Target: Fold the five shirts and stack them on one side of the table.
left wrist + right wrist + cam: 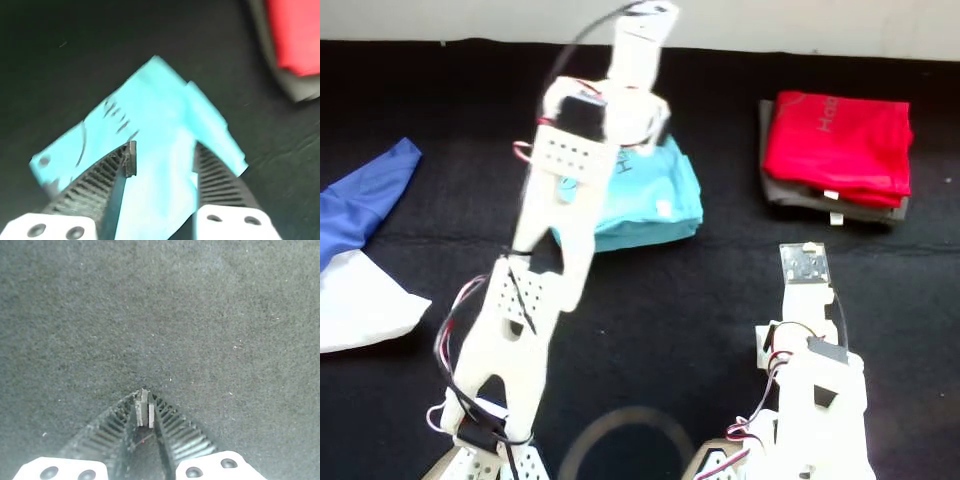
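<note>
A folded teal shirt [645, 200] lies at the table's middle, toward the back. My left arm [560, 230] stretches out over it. In the left wrist view my left gripper [162, 150] stands open well above the teal shirt [155, 110], and the cloth shows between its two fingers. A folded red shirt [838, 142] rests on a folded grey shirt [832, 205] at the back right. A blue shirt [365, 200] and a white shirt [360, 300] lie unfolded at the left edge. My right gripper [145, 407] is shut on nothing over bare black cloth.
The table is covered by a black cloth [670, 320]. My right arm [815, 375] is drawn back at the front right. A faint ring mark [620, 440] shows on the cloth between the two arm bases.
</note>
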{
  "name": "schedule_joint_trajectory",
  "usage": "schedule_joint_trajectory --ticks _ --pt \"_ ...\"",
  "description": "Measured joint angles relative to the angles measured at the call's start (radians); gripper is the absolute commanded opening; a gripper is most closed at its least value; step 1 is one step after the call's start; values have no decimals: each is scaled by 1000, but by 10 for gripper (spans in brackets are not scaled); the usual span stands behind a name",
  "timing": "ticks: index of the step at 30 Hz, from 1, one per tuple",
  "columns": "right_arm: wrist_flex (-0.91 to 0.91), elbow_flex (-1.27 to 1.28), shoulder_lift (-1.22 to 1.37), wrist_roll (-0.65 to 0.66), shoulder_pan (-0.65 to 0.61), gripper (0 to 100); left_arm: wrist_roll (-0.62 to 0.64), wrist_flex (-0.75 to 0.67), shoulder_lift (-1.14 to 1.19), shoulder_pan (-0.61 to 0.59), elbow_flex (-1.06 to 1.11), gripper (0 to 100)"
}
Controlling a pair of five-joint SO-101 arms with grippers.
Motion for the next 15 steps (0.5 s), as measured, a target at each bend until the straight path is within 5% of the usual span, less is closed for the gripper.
schedule_joint_trajectory --ticks 7,15 --pt "0 0 0 0 0 6 0 75 163 35 69 9" --pt "-3 0 0 0 0 6 3 117 235 227 25 9"
